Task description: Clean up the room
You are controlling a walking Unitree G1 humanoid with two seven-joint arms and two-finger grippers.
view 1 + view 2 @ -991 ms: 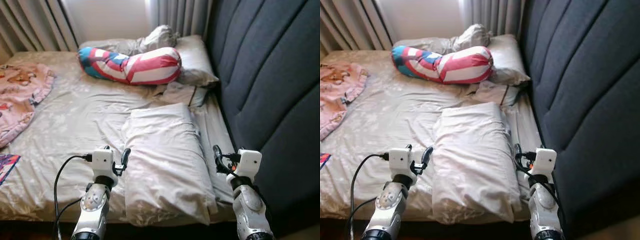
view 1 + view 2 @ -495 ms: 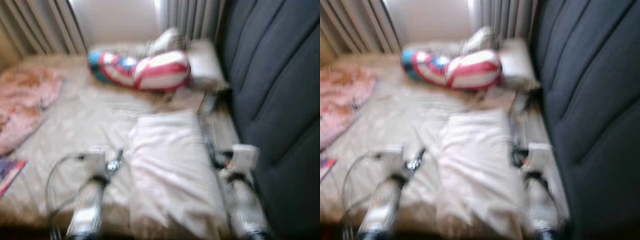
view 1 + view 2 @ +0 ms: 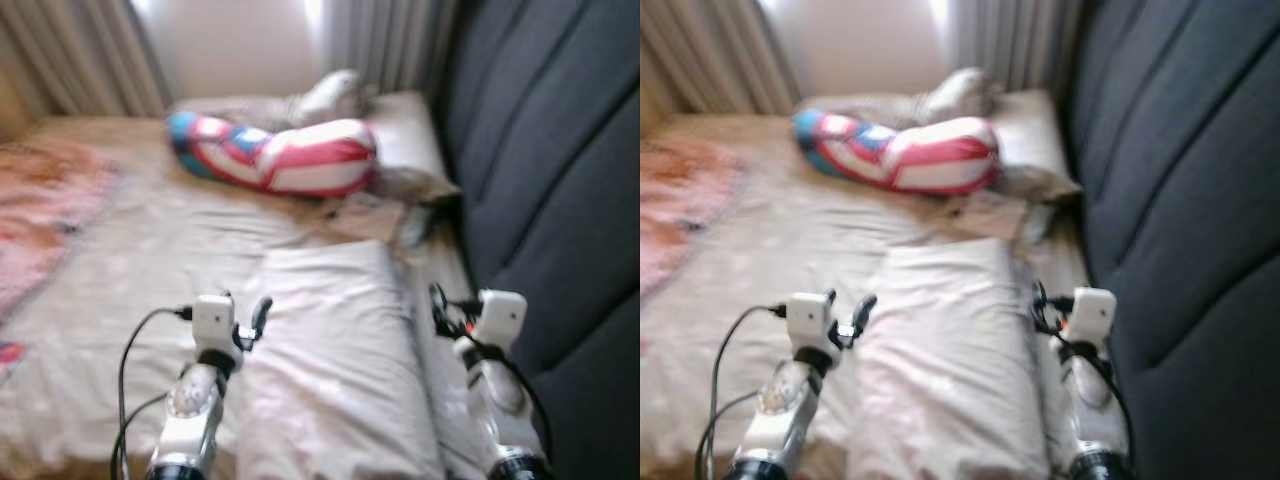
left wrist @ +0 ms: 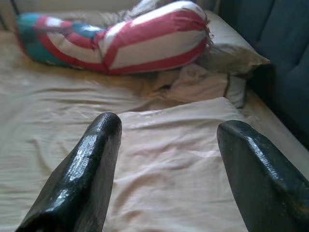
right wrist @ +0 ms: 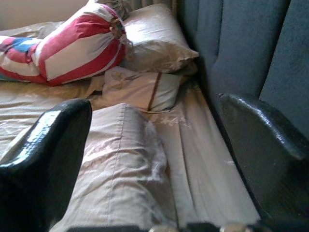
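I've stepped closer to the bed [image 3: 120, 250], so the pillow [image 3: 335, 350] now sits between my spread left gripper [image 3: 248, 318] and spread right gripper [image 3: 440, 310], ready to grab.

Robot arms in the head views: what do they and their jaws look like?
Both arms are silver-grey tubes ending in white boxy wrist blocks. The left gripper and right gripper each have two long, glossy black fingers with rounded tips. A black cable loops from the left wrist block; dark wiring with a red-orange spot sits by the right one.
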